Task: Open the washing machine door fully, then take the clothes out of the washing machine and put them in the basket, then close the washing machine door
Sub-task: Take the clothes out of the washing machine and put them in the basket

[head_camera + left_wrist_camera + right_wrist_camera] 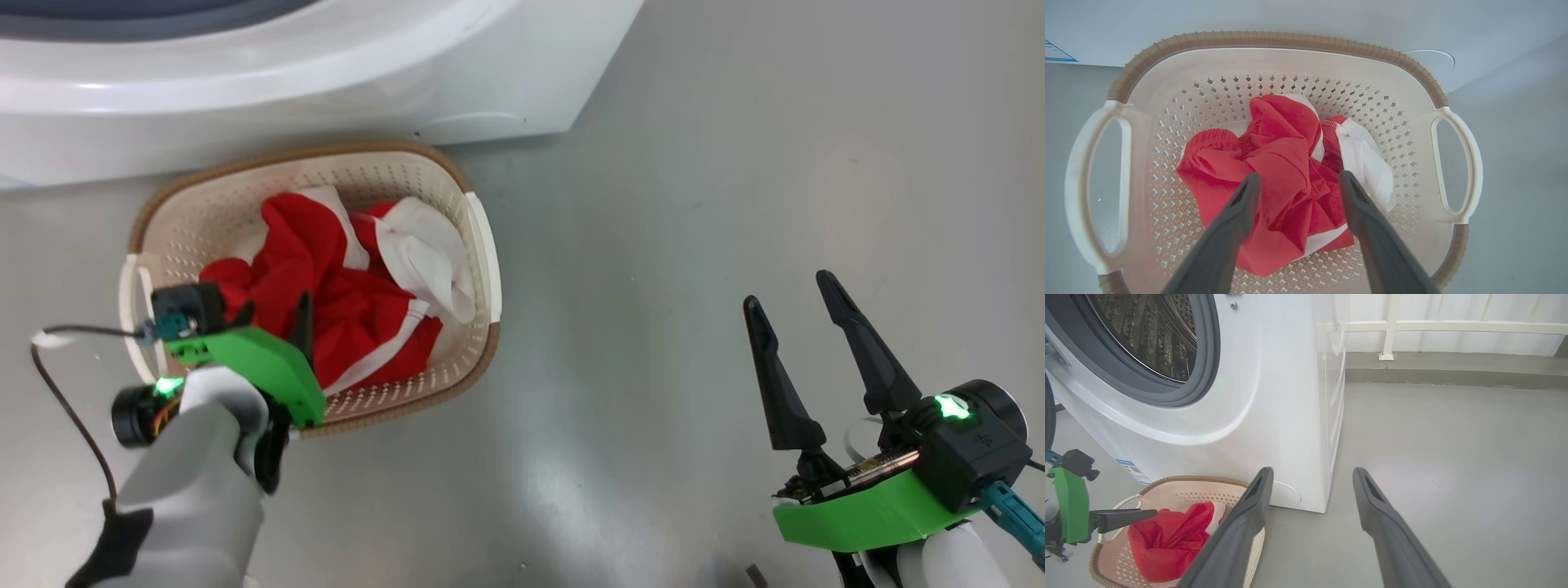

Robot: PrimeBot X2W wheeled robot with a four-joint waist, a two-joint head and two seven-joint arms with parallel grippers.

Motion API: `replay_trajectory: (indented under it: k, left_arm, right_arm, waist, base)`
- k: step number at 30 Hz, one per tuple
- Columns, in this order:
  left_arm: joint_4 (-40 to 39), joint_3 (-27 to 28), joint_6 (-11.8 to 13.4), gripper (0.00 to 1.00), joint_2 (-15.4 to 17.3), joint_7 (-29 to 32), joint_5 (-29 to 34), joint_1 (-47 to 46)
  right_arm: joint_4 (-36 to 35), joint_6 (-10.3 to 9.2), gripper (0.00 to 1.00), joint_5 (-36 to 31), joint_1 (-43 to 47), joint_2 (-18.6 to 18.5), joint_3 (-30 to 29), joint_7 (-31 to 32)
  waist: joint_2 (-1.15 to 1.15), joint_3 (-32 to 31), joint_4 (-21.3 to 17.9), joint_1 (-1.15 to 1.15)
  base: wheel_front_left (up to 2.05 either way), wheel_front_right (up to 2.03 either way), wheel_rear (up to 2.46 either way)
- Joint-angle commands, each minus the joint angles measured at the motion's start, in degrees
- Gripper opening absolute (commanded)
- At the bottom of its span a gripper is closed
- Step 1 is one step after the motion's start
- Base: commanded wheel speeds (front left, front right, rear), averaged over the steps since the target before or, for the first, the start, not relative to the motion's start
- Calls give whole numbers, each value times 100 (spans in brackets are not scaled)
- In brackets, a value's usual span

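**Student:** Which was the largest item, and where did it show best?

**Instructor:** The washing machine. The right wrist view gave its white front, grey rubber ring and perforated steel drum with the opening uncovered. The head view caught just its lower front edge.

**Student:** And the basket?

**Instructor:** The basket stood on the grey floor, just in front of the machine. The left wrist view looked straight into it, showing both white handles and the brown rim.

**Student:** Where were the clothes?

**Instructor:** The clothes lay bunched inside the basket, red with white parts. Their folds read most clearly in the left wrist view.

**Student:** The grippers?

**Instructor:** The left gripper hung over the clothes, fingers spread and pinching nothing. The right gripper was well apart over bare floor, likewise spread and empty; its own view confirmed this.

**Student:** Smallest detail?

**Instructor:** A blue label sticker low on the machine's front.
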Motion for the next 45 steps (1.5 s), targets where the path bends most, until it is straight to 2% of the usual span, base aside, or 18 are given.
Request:
replay_trajectory:
  k: [1,10,21,28,35,45]
  left_arm:
    - [-51,54,-35,100,187,-111,60,259]
    - [-614,99,-67,100,191,-266,128,726]
    - [-2871,764,470,100,510,-271,499,2096]
    - [-4095,828,600,100,570,-271,782,2972]
    - [-5297,904,933,100,596,-272,1070,3745]
    - [-6718,1106,1091,100,694,-272,1386,4608]
  right_arm:
    - [-99,29,100,53,18,-64,123,-54]
    - [15,29,100,56,183,-64,123,-19]
    - [53,29,100,7,461,-64,59,109]
    - [86,29,100,-12,610,-64,-7,198]
    - [68,29,100,-53,782,-64,-58,256]
    - [7,29,100,-151,1010,-64,-117,239]
  waist:
    - [0,-231,92,0]
    - [0,-805,253,0]
    - [0,-1550,375,0]
    - [0,-1952,383,0]
    - [0,-2313,410,0]
    - [0,-2758,387,0]
  base:
    - [0,0,0]
    - [0,0,0]
    - [0,0,0]
    - [0,0,0]
    - [0,0,0]
    - [0,0,0]
